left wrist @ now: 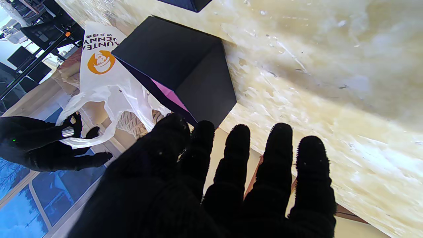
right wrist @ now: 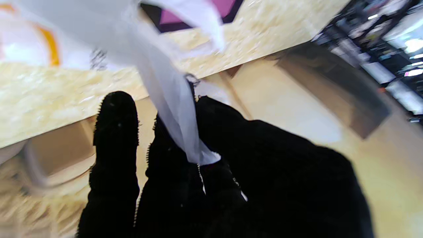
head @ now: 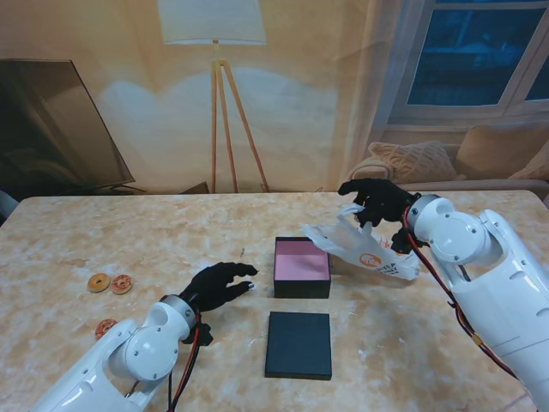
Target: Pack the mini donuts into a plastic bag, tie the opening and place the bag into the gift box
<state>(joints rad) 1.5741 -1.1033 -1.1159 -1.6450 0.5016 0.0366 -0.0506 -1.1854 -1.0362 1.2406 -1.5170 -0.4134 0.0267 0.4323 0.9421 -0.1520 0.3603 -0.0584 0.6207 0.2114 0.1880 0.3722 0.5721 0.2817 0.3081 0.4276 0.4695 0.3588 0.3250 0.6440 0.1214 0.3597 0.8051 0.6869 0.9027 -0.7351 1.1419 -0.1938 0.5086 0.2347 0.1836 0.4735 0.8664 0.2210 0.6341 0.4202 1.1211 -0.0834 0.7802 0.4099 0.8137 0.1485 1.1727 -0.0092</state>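
A white plastic bag [head: 364, 249] with an orange logo hangs to the right of the open gift box [head: 302, 267], whose inside is pink. My right hand [head: 377, 202] is closing on the bag's handle; in the right wrist view the handle [right wrist: 172, 99] runs between the black fingers [right wrist: 115, 132]. My left hand [head: 219, 285] is held open above the table just left of the box, fingers spread. In the left wrist view the fingers [left wrist: 277, 155] point at the box [left wrist: 185, 69] and the bag [left wrist: 105, 76]. Three mini donuts [head: 121, 283] lie on the far left of the table.
The box's black lid [head: 298, 344] lies flat nearer to me than the box. The marble table [head: 429, 343] has its far edge behind the box. A sofa [head: 463, 163] and a floor lamp [head: 225, 112] stand beyond the table.
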